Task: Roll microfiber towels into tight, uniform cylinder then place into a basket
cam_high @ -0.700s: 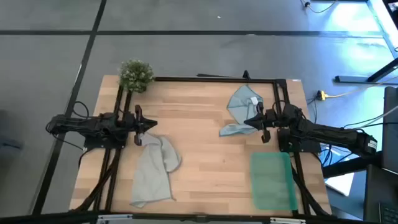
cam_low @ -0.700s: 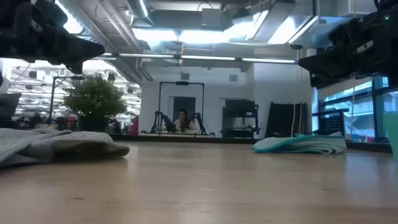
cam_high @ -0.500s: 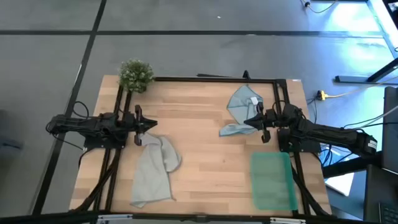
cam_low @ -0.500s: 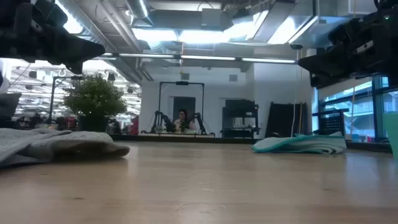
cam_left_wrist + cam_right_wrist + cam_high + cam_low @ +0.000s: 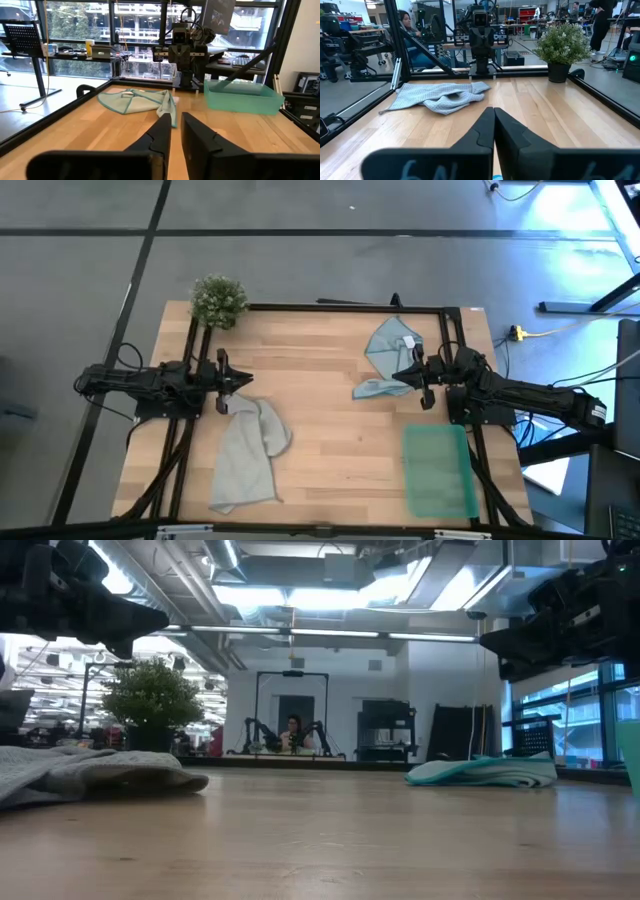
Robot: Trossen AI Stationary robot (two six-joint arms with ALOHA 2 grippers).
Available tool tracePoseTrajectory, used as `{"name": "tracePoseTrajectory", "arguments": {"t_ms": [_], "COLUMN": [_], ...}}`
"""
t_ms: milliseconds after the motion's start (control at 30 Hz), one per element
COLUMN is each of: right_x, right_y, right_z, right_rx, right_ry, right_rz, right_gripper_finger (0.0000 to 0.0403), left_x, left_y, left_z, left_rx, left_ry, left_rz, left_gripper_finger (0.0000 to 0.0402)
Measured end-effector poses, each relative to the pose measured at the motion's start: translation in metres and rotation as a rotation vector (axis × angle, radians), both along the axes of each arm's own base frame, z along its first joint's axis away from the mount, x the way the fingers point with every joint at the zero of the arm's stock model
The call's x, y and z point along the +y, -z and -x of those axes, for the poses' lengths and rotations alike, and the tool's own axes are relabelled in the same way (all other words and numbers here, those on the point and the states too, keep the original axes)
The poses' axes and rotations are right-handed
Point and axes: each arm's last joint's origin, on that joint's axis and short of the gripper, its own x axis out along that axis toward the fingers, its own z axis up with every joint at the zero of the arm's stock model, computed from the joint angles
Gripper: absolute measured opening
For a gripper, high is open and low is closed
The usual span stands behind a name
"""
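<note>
The light grey towel (image 5: 248, 450) lies crumpled on the table's near left; it also shows in the right wrist view (image 5: 437, 96). The pale blue towel (image 5: 388, 355) lies bunched at the far right and shows in the left wrist view (image 5: 137, 99). The green translucent basket (image 5: 438, 472) stands at the near right. My left gripper (image 5: 243, 380) hovers high above the table by the grey towel's far end, its fingers (image 5: 162, 127) a narrow slit apart and empty. My right gripper (image 5: 399, 375) hovers high over the blue towel's near edge, shut and empty.
A small potted plant (image 5: 218, 300) stands at the far left corner. A black frame rail (image 5: 340, 307) runs along the table's far edge and down both sides. Bare wood lies between the two towels in the middle (image 5: 320, 410).
</note>
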Motion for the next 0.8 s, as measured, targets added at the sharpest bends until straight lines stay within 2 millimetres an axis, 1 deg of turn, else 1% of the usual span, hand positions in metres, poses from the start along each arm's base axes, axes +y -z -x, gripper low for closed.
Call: {"name": "tracePoseTrajectory", "arguments": {"t_ms": [467,667,800], "right_x": [0.000,0.000,0.000], "right_y": [-0.001,-0.006,-0.013], "right_z": [0.000,0.000,0.001], "right_rx": [-0.009,-0.056,-0.129], "right_ry": [0.000,0.000,-0.002], "right_rz": [0.004,0.023,0.037], "right_gripper_finger": [0.0011,0.0011,0.0011], "left_x": [0.000,0.000,0.000], "left_y": [0.000,0.000,0.000], "left_z": [0.000,0.000,0.000], "left_rx": [0.000,0.000,0.000], "left_ry": [0.000,0.000,0.000], "left_rz": [0.000,0.000,0.000], "left_gripper_finger": [0.0011,0.0005,0.0003]}}
